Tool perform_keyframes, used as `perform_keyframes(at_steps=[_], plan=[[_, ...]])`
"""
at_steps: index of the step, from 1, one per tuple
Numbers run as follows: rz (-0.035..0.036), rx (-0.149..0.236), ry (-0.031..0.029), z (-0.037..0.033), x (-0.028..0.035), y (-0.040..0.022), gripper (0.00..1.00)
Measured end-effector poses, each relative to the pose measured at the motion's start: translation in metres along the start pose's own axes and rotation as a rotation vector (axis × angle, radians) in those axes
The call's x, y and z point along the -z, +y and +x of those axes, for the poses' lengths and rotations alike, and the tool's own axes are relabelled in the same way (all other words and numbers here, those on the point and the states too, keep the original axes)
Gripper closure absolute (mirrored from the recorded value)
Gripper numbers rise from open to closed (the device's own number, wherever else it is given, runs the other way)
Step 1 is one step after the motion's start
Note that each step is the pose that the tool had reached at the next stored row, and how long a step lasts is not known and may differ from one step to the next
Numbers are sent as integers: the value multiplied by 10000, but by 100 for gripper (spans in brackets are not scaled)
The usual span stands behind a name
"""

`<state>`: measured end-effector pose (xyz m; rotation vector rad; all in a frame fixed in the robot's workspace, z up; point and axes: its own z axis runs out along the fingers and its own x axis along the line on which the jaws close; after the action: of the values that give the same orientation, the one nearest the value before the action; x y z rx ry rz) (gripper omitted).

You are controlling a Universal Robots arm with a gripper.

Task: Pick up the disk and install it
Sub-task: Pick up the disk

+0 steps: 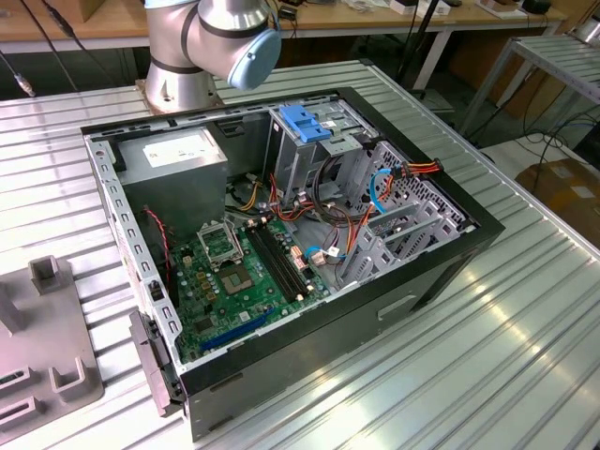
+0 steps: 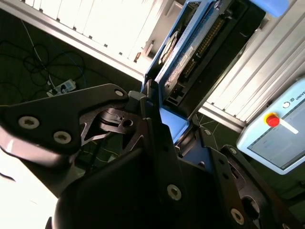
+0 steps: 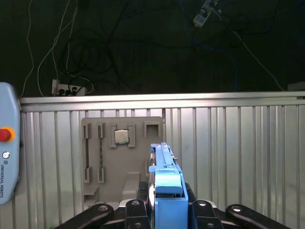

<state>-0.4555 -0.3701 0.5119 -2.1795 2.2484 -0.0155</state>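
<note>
First wrist view: the gripper (image 3: 167,207) is pinching the disk (image 3: 164,176), which is held edge-on over the ribbed table (image 3: 228,143) (a grey fixture plate (image 3: 102,152) lies there). The disk's long axis runs straight out from the fingers. Exterior view: the arm (image 1: 211,42) stands at 11 o'clock of the open computer case (image 1: 309,370).

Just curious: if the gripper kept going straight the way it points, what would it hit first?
The gripper is shut on the disk, so the disk's far end would likely reach the ribbed table first, near the edge of the grey fixture plate; depth is unclear.
</note>
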Motion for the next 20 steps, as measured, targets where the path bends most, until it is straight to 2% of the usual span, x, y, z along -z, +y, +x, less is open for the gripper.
perform_keyframes(at_steps=[13, 20], plan=[[-1, 2, 0, -1, -1, -51, 63], [-1, 2, 0, -3, -2, -104, 63]])
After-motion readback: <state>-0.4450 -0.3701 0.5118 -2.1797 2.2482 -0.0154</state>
